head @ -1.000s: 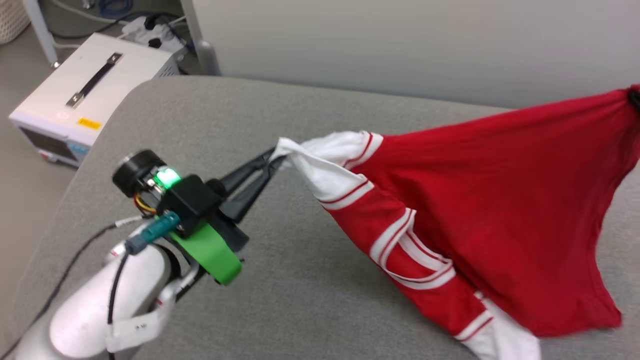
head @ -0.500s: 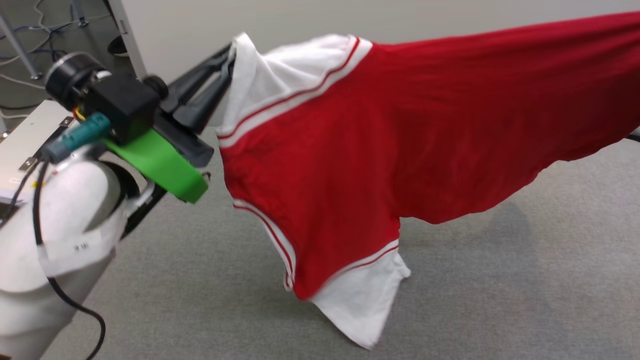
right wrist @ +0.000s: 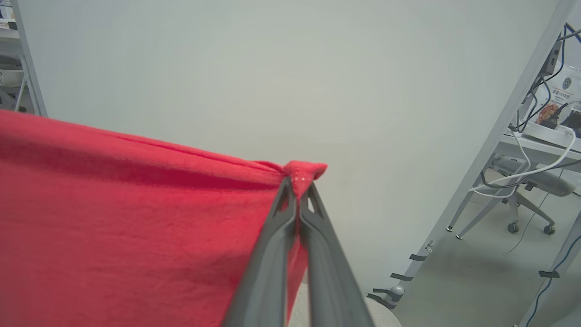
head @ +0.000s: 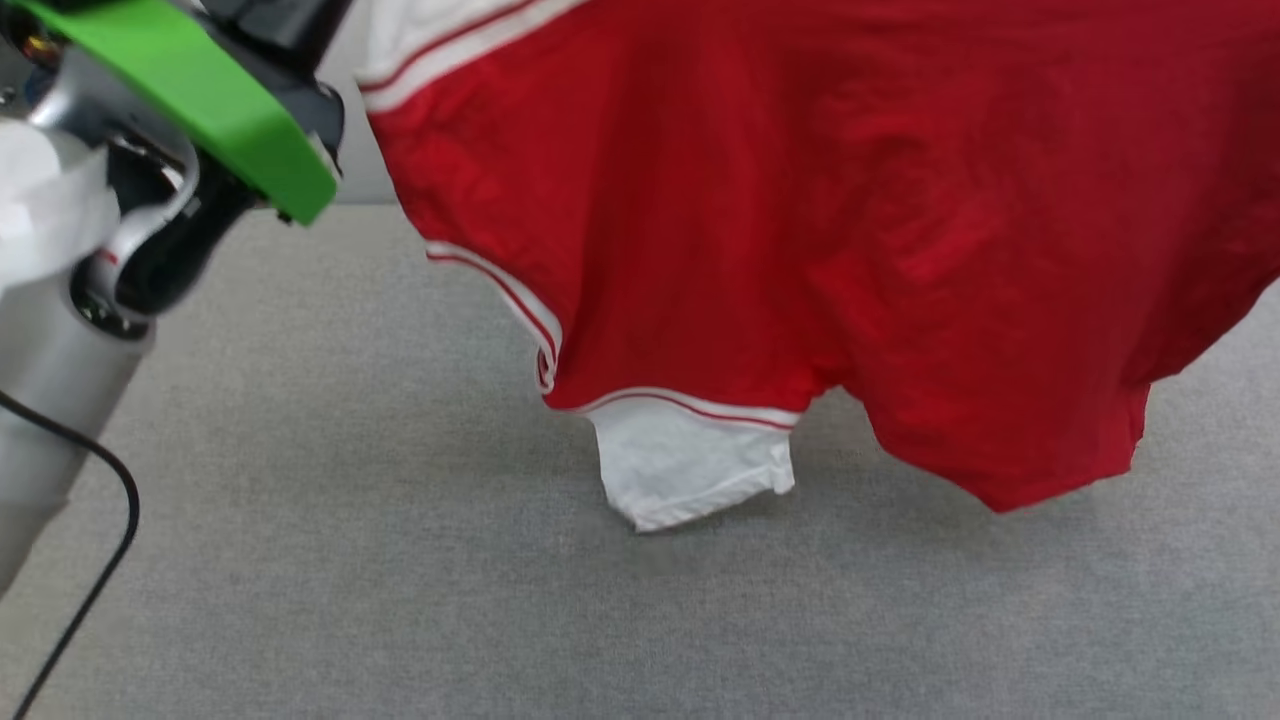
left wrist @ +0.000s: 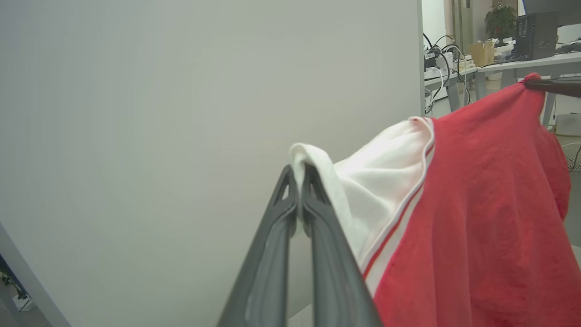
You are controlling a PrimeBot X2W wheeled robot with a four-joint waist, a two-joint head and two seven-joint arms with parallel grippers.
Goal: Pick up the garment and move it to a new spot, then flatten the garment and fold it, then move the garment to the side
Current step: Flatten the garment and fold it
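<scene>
The garment (head: 800,200), a red shirt with white sleeves and striped trim, hangs stretched between both grippers above the grey table (head: 400,560). Its lower white sleeve (head: 690,470) dangles down to about the tabletop. In the left wrist view my left gripper (left wrist: 299,179) is shut on the tip of the upper white sleeve (left wrist: 376,181). My right gripper (right wrist: 298,186) is shut on a bunched red corner of the garment (right wrist: 136,218). That right gripper's dark fingers (left wrist: 556,86) also show far off in the left wrist view. The left arm's green bracket (head: 200,110) sits at the head view's upper left.
A plain pale partition wall (left wrist: 181,136) stands right behind the table. Desks with cables and boxes (left wrist: 494,54) lie beyond it, and an office chair (right wrist: 531,186) stands on the floor to the right. The table's rounded edge (right wrist: 386,315) shows below the right gripper.
Both grippers have risen with the garment, which went from trailing on the table to hanging spread in the air. The head view has also shifted, and the left arm now sits at its top-left corner.
</scene>
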